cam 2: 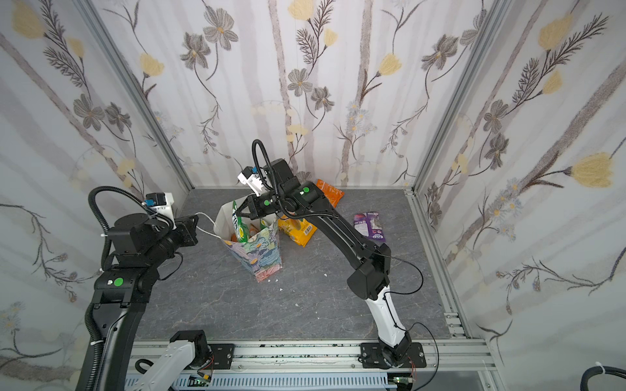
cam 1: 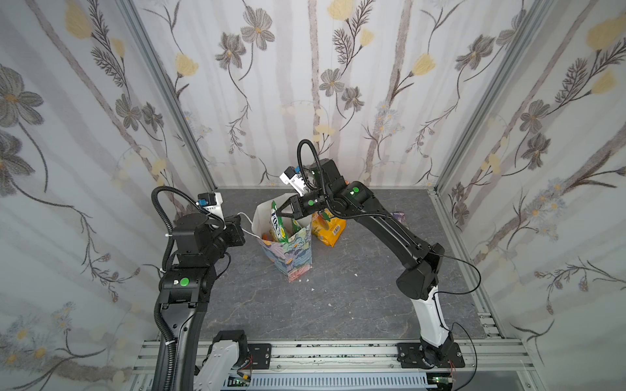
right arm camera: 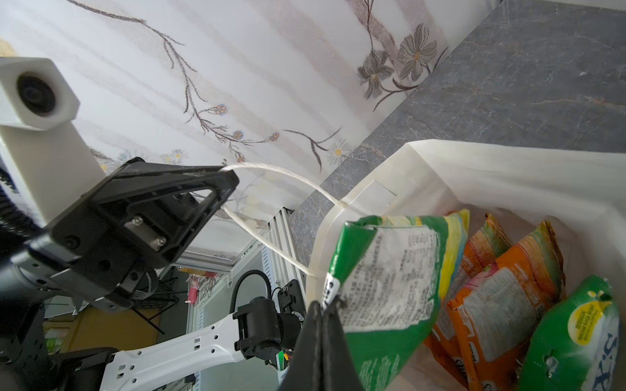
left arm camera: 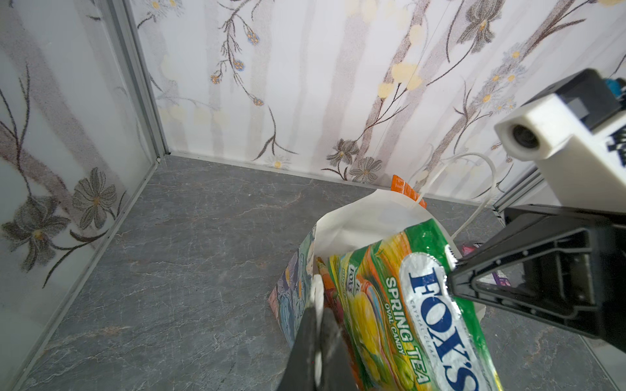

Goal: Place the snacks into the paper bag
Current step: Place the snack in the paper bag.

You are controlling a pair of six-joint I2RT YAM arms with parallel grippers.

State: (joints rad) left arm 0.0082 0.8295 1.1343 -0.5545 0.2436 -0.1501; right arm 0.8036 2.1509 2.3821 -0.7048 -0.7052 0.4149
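While the right gripper (cam 1: pixel 277 212) clamps a green FOX'S packet (cam 1: pixel 276 223) by its top corner, the packet hangs in the mouth of the paper bag (cam 1: pixel 294 257). Bag stands mid-table (cam 1: pixel 338 298). Left gripper (right arm camera: pixel 228 177) fingers are pinched shut on the bag's white cord handle (right arm camera: pixel 277 172). Orange packets (right arm camera: pixel 501 291) are already inside. Yellow packet (cam 2: pixel 299 232) lies just beside the bag, orange packet (cam 2: pixel 330 194) by the back wall, purple packet (cam 2: pixel 369 226) further right.
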